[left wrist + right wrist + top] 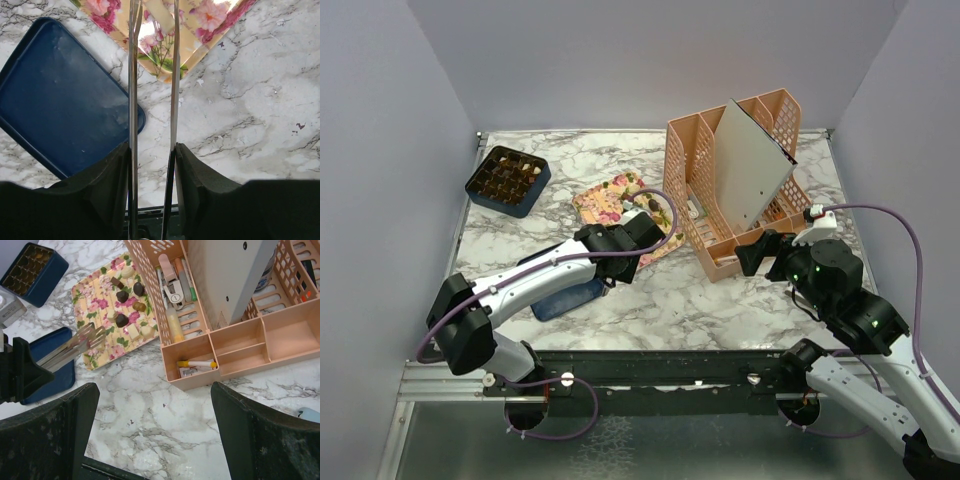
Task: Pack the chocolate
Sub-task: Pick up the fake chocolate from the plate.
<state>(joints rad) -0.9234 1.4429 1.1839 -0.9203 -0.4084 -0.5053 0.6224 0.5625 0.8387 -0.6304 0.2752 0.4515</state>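
Note:
Several chocolate pieces (127, 297), dark brown and cream, lie on a floral tray (95, 295); the tray also shows in the top view (610, 200). My left gripper (620, 242) is shut on metal tongs (152, 75), whose blades reach over the tray's near corner (165, 65). The tongs also show in the right wrist view (75, 347). I cannot tell whether a piece sits between the tips. The dark blue gridded box (507, 180) stands at the far left and holds many pieces. My right gripper (760, 252) is open and empty above bare marble near the organiser.
A dark blue lid (60, 100) lies flat left of the tongs, and shows under the left arm in the top view (565, 295). A peach desk organiser (735, 190) with a grey board, pens and small items stands at the right.

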